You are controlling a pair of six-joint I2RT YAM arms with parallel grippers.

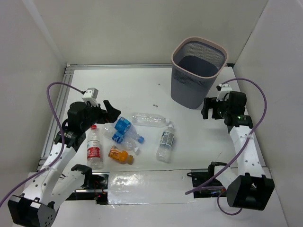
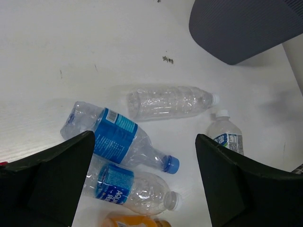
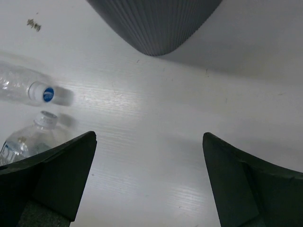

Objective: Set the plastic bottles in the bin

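Several plastic bottles lie on the white table at the near left. A clear unlabelled one, a white-capped one, two blue-labelled ones, a short orange one and a red-labelled one. The grey mesh bin stands upright at the back right. My left gripper is open and empty, above the blue-labelled bottles. My right gripper is open and empty, just in front of the bin.
White walls close in the table on the left, back and right. An aluminium rail runs along the back edge. A clear plastic sheet lies at the near edge between the arm bases. A small dark mark is on the table.
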